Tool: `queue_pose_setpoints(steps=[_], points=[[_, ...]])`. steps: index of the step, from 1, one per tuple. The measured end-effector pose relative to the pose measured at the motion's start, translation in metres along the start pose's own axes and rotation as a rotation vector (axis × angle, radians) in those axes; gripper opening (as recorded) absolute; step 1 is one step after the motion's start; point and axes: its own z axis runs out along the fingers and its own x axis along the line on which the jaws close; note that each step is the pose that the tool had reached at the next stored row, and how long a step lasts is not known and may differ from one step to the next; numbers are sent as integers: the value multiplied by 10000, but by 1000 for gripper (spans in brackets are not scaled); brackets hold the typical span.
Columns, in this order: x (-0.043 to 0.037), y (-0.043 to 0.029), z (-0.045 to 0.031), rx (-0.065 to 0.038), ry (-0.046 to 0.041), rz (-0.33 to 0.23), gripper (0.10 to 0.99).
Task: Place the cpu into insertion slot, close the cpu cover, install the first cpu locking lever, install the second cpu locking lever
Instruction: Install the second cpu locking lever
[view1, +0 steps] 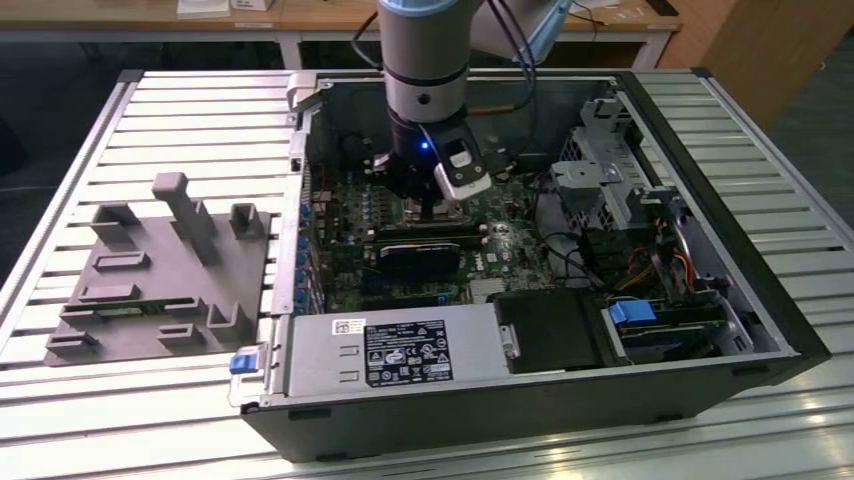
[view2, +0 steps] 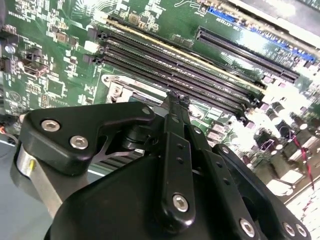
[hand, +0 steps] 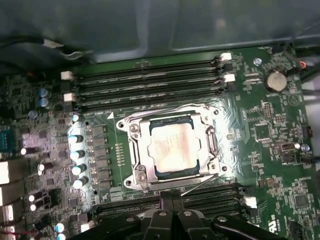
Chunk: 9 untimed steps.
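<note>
The cpu (hand: 172, 152) sits in the insertion slot (hand: 136, 150) just beside the hand (hand: 171, 201).

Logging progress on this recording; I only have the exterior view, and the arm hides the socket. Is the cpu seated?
Observer: Yes. In the first wrist view the cpu lies flat in its socket on the motherboard.
Operator: Is the cover down?
Observer: The cpu cover lies flat around the chip, whose top shows through its window.
Operator: Where is the gripper?
Observer: The gripper is at the socket's edge, by a bank of memory slots and near a thin metal lever angled away from the cover.
</note>
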Motion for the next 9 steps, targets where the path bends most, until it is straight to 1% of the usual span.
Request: queue_pose_setpoints(steps=[5, 7, 9], points=[[12, -50, 10, -37, 19, -200, 102], [11, -72, 14, -90, 29, -227, 102], [11, -91, 21, -184, 44, -241, 102]])
